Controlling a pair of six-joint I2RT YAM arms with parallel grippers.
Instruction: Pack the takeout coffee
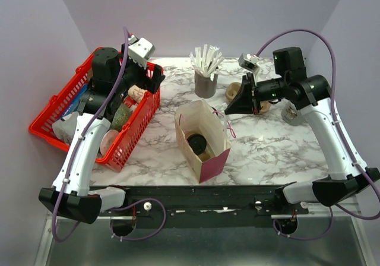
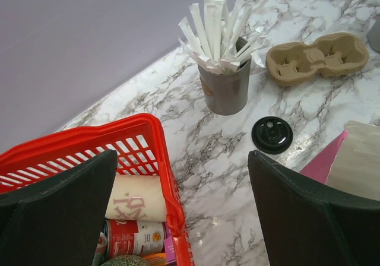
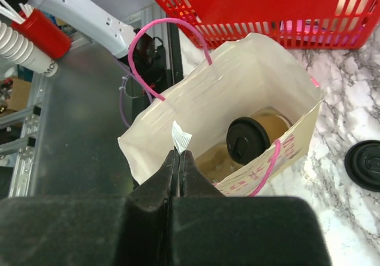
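Observation:
The takeout coffee, a tan cup [image 3: 274, 125] with its black lid [image 3: 248, 140] on, sits inside the open paper bag [image 3: 196, 108]; it also shows in the top view [image 1: 196, 142]. My right gripper [image 3: 179, 156] is shut on a white stick packet [image 3: 181, 138], held above the bag's open mouth; in the top view the right gripper [image 1: 228, 108] hovers at the bag's far right. A second black lid [image 2: 272, 134] lies on the table beside the bag. My left gripper [image 2: 184, 218] is open and empty above the red basket's right rim [image 1: 153, 81].
A red basket [image 1: 127, 141] of groceries stands at the left. A grey cup of white sticks [image 1: 206, 79] stands at the back centre. A brown pulp carrier [image 2: 317, 57] lies right of it. Brown pulp also shows inside the bag [image 3: 218, 158].

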